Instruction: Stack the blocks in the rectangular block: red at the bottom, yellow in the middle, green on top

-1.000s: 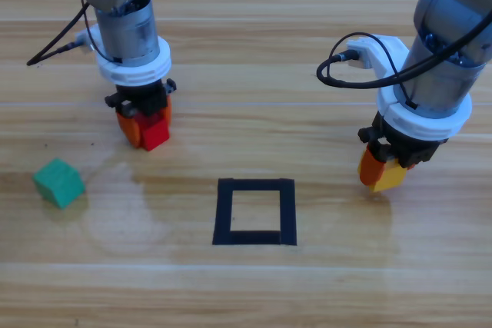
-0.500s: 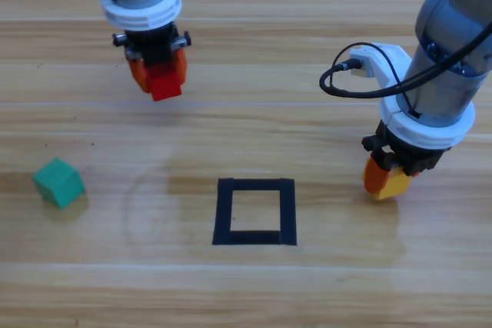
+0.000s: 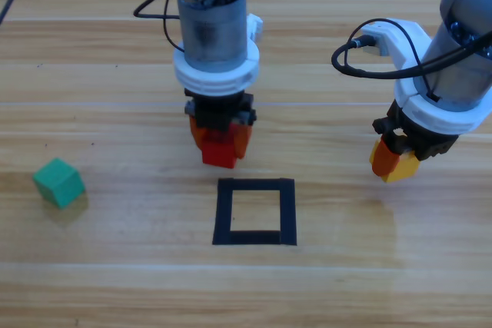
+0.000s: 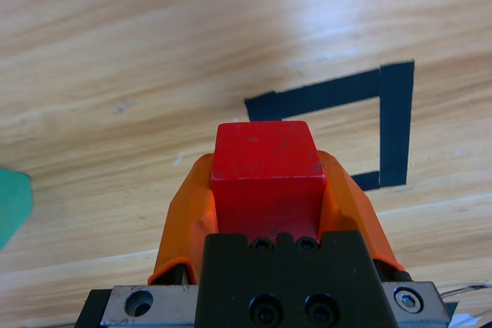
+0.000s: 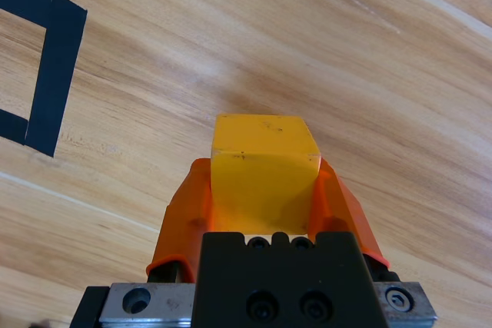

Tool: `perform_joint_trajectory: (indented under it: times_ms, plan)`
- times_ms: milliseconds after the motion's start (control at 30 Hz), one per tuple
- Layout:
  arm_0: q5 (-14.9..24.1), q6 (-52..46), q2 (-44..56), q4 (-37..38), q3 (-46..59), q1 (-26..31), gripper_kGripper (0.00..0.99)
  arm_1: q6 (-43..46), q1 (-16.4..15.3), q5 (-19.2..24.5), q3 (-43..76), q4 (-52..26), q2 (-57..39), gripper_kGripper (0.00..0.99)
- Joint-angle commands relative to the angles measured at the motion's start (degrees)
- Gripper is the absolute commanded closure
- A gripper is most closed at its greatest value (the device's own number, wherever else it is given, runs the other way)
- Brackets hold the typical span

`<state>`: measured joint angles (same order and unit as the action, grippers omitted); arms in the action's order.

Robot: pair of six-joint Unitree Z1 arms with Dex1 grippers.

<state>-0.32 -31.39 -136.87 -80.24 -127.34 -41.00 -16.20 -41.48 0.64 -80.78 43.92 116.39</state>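
Nearest the camera, the black tape square (image 3: 254, 212) is lying hollow on the wooden table (image 3: 346, 282), with nothing inside it yet. To its left, well apart, the green cube (image 3: 58, 183) is sitting alone on the wood. Just beyond the square's far edge, the left gripper (image 3: 219, 144) is pinching the red cube (image 3: 219, 151) between its orange jaws. Farther right, the right gripper (image 3: 395, 165) is pinching the yellow cube (image 3: 400, 170) and waiting beside the square.

The red placement looks to be the step in hand; next, the red cube needs bringing over the square's middle and lowering.

The left wrist view is showing the red cube (image 4: 265, 170) lifted clear of the table, short of the tape square (image 4: 384, 117); the overhead view leaves that height unclear.
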Motion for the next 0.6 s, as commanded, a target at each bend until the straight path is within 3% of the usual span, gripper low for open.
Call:
perform_joint_trajectory:
  times_ms: [33,600]
  plan:
    - [-1.3,-2.0,-2.4,-0.5,1.7,-4.1,0.990,-0.1,-1.8,0.3,1.5,-1.3,-1.4,0.755]
    - [-1.1,-20.6,0.5,0.4,4.1,-6.4,0.990,0.1,-2.1,-0.3,1.5,-1.5,-0.9,0.755]
